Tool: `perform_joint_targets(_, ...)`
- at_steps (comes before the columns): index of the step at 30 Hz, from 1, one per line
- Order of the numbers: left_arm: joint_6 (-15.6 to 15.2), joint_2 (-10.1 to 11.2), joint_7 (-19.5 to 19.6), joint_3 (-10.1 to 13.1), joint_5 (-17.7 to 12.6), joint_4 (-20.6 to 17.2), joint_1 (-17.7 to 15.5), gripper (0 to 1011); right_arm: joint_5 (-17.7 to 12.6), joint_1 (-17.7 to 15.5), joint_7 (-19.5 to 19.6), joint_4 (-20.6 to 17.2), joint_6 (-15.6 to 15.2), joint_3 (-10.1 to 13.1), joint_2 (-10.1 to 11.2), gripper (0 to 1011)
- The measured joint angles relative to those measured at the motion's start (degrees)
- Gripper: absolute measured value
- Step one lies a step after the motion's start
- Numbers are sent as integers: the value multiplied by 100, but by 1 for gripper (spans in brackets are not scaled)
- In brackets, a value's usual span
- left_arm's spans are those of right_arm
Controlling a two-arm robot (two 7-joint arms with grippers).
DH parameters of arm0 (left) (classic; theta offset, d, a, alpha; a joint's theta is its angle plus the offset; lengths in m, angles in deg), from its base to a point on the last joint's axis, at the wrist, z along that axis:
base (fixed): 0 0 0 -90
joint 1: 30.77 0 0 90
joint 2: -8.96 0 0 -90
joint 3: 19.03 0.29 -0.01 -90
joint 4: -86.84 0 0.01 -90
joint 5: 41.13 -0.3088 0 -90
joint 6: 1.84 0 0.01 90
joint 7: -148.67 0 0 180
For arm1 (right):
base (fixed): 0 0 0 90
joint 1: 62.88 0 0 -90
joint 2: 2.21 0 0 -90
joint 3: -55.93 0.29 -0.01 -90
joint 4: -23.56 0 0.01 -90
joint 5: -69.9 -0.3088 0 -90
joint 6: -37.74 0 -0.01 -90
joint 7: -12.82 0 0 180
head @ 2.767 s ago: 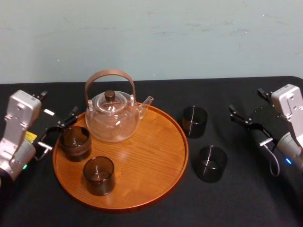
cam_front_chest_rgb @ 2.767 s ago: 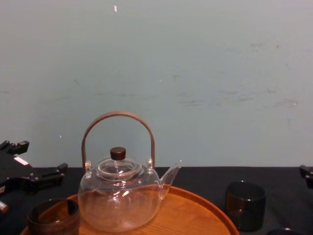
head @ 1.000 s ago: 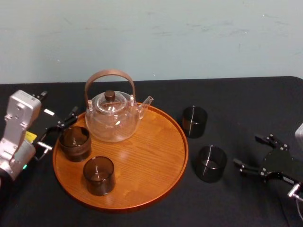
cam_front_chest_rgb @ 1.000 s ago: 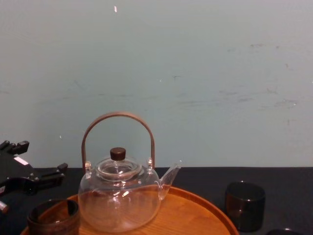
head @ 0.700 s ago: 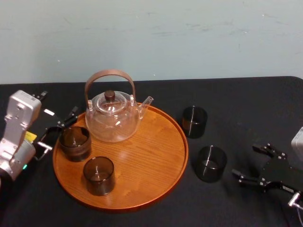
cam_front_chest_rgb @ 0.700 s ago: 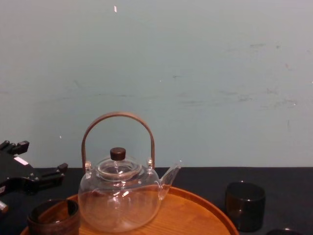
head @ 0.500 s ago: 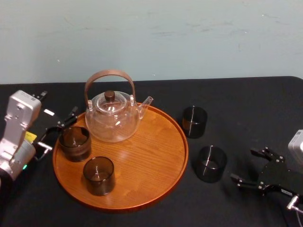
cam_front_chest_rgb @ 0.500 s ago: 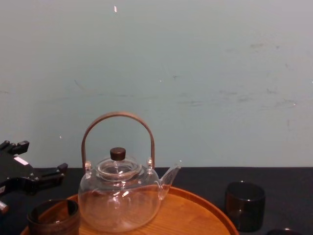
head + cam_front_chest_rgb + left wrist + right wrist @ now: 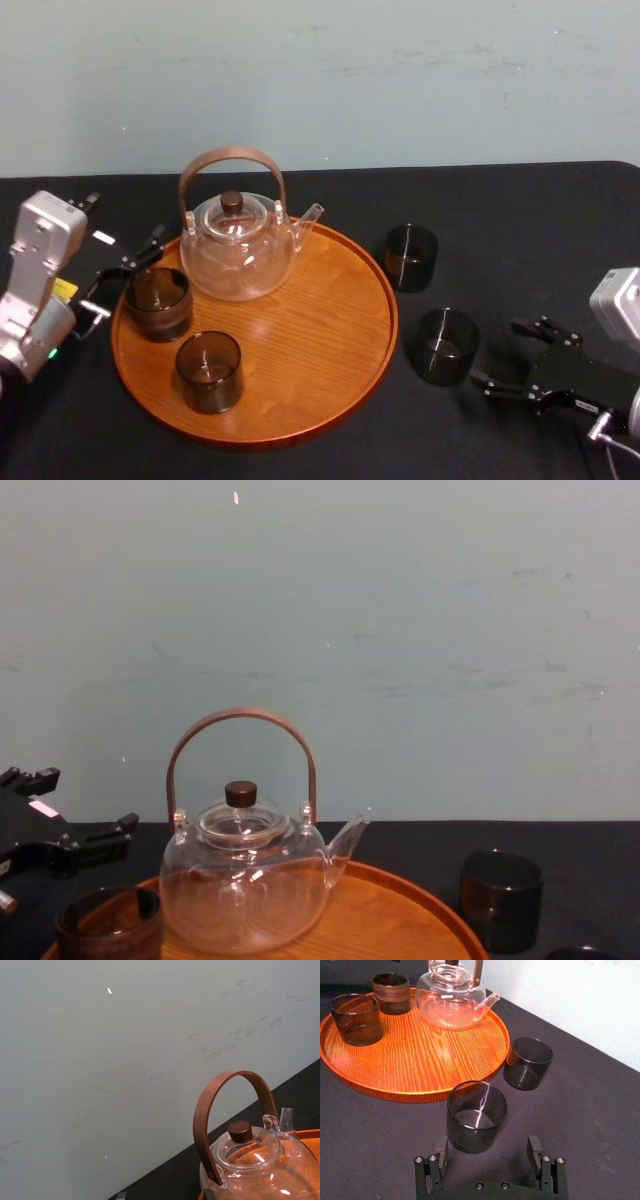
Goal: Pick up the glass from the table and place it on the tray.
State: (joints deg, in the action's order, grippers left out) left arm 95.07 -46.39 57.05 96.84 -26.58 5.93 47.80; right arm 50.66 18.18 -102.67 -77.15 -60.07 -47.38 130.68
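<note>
Your right pincer [image 9: 497, 354] is open and low over the desk [image 9: 500, 210], jaws spread wider than the glass [image 9: 446, 346]. The glass sits at the pincer's 9 o'clock, upright on the black cloth. In the right wrist view the fingertips [image 9: 441, 1143] flank its near side, just beside the wall; you can't tell contact from here. Glass is off the tray [image 9: 310, 330], just outside the rim at the tray's 4 o'clock. A second dark glass [image 9: 411, 257] stands on the desk at the tray's 2 o'clock. On the tray you have a clear teapot [image 9: 238, 250] at 11 o'clock and two more glasses, at 9 o'clock [image 9: 158, 302] and 7 o'clock [image 9: 209, 371]. Your left pincer [image 9: 125, 278] is open, parked at the tray's 10 o'clock edge.
</note>
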Motion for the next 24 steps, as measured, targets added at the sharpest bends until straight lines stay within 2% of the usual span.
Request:
perform_joint_targets(8, 0, 0, 0, 0, 0, 0, 0, 1001, -179, 184, -130, 124, -263, -54, -182, 1002)
perform_joint_targets(24, 0, 0, 0, 0, 0, 0, 0, 1001, -261, 529, -138, 376, -549, -276, -305, 1003)
